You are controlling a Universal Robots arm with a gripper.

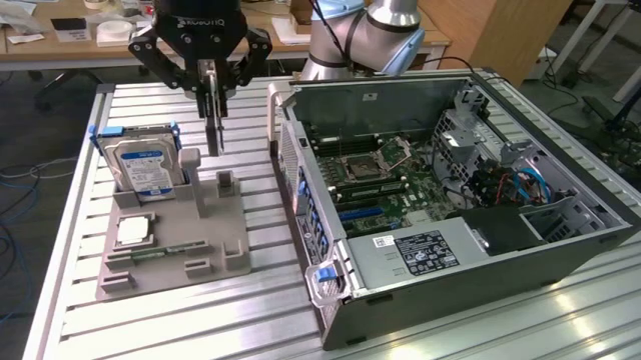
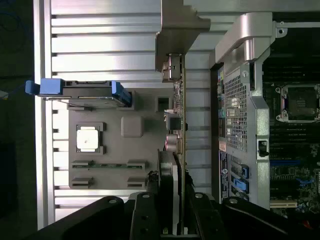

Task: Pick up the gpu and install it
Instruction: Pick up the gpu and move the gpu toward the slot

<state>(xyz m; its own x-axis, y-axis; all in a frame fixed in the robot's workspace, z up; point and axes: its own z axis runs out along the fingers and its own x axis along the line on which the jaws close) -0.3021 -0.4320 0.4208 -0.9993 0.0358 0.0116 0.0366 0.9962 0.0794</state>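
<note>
Pincer [image 1: 212, 94] is clamping the gpu [image 1: 215, 131] by its upper edge; the card is hanging upright over the grey holder [image 1: 170, 225] on the table [image 1: 150, 322], beside the open computer case [image 1: 451, 187].

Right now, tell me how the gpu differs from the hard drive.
The gpu hangs clamped in the fingers; the hard drive stands in a slot of the gray holder. The gpu is a thin dark card seen edge-on; the hard drive is a thicker silver box with a blue-white label and blue side rails. Both are upright.
</note>
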